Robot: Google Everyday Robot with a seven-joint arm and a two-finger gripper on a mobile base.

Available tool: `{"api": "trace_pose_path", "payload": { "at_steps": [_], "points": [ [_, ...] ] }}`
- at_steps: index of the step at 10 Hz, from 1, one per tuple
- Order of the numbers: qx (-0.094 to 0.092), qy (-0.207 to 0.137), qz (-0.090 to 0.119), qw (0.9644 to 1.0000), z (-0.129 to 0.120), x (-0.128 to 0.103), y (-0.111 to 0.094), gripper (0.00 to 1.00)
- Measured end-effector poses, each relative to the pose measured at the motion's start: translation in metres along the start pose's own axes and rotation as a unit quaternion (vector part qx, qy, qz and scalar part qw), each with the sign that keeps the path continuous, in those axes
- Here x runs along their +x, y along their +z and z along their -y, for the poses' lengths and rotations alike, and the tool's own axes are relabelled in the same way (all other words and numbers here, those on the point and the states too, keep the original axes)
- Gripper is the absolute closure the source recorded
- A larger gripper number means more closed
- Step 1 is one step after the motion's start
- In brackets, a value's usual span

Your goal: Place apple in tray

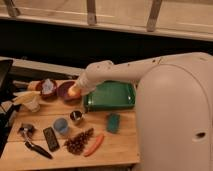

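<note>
The apple, small and yellow-orange, sits at the tip of my gripper, just over the right rim of the round purple bowl. The gripper is shut on the apple. The white arm reaches in from the right and crosses above the back of the green tray. The tray lies on the wooden table directly right of the gripper, its left rim a short way from the apple. Its inside shows nothing in it.
A red bowl and a white cup stand left of the purple bowl. In front are a small metal cup, a blue cup, a green sponge, a carrot, a dark cluster and black tools.
</note>
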Motion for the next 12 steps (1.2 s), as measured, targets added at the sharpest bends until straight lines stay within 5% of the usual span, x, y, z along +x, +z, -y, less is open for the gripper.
{"api": "trace_pose_path", "payload": {
  "at_steps": [3, 6, 9, 12],
  "points": [
    [0.002, 0.026, 0.070, 0.9972, 0.024, -0.025, -0.048, 1.00],
    [0.009, 0.074, 0.123, 0.9897, 0.064, -0.040, -0.081, 1.00],
    [0.015, 0.119, 0.126, 0.9848, 0.102, -0.048, -0.072, 1.00],
    [0.022, 0.156, 0.110, 0.9813, 0.139, -0.068, -0.040, 1.00]
  ]
}}
